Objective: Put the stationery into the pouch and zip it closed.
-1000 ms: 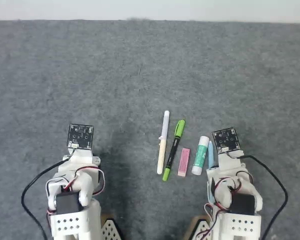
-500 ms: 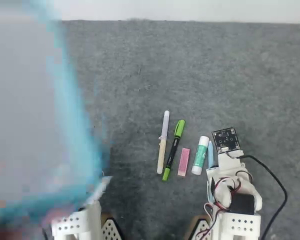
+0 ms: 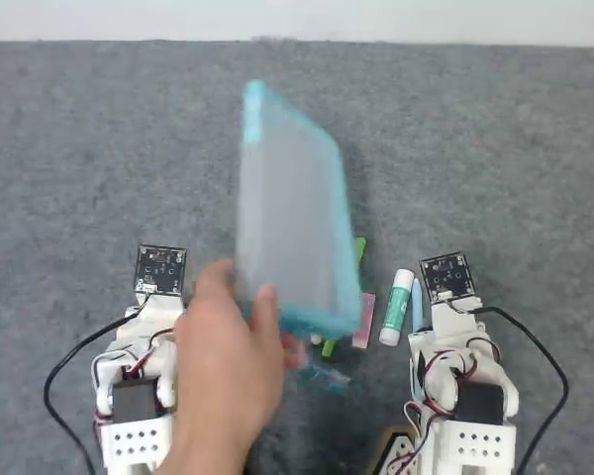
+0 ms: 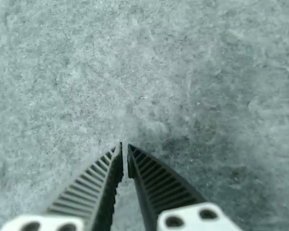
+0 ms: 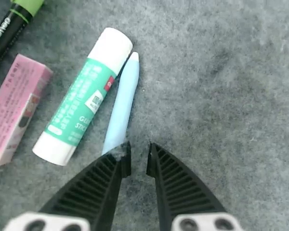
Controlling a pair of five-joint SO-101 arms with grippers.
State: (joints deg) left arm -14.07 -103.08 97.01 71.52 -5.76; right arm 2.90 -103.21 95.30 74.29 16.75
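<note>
A person's hand [image 3: 223, 371] holds a translucent pouch [image 3: 292, 203] with blue edging above the middle of the table, covering the pens. Beside its lower corner lie a pink eraser [image 3: 364, 323], a green-and-white glue stick [image 3: 398, 307] and a pale blue stick [image 3: 417, 307]. My right gripper [image 5: 138, 155] hovers low by the blue stick's [image 5: 123, 103] end, shut with a narrow slit and nothing held. The glue stick [image 5: 84, 98], the eraser [image 5: 17, 108] and a green marker tip [image 5: 12, 19] lie beyond it. My left gripper [image 4: 124, 155] is shut over bare carpet.
Grey carpet [image 3: 475, 129] covers the whole table, with a pale wall strip at the far edge. The left arm [image 3: 144, 396] stands partly behind the hand and the right arm [image 3: 460, 386] is at the near edge. A green marker end [image 3: 359, 247] peeks from behind the pouch.
A hand has swept the pouch in from the left and now holds it over the pens in the middle. Neither arm has moved.
</note>
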